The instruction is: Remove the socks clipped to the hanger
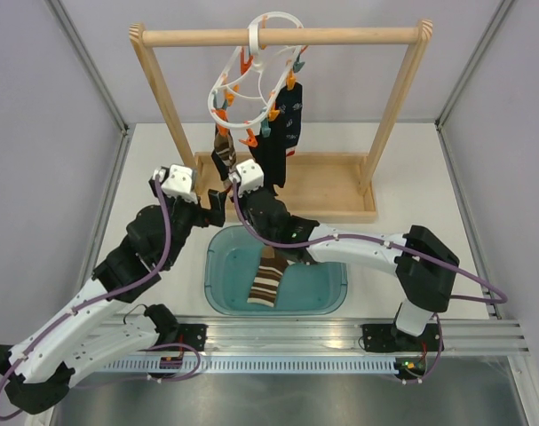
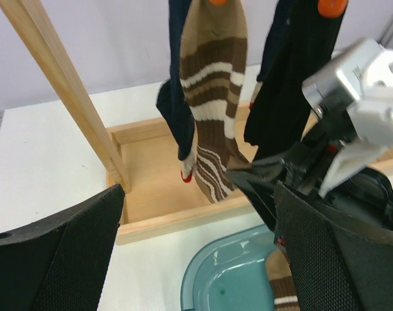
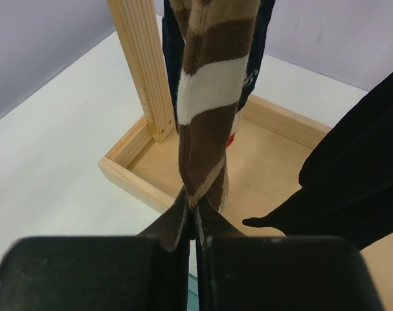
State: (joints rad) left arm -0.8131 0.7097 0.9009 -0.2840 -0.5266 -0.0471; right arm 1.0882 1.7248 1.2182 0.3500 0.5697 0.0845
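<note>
I see hanger (image 1: 254, 37) on rail (image 1: 340, 36), socks (image 1: 291, 115) hanging beneath, above base tray (image 1: 331, 182); tub (image 1: 327, 293) before tray, loose sock (image 1: 267, 284) inside.

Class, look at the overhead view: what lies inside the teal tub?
One brown striped sock lies in the teal tub; the right arm hides the tub's far part.

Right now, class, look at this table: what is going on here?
The right claw is shut on the lower end of a striped sock hanging from the white hanger. The left claw is open beside it, holding nothing. A second sock, also striped, lies in the teal bin; dark socks hang clipped.
</note>
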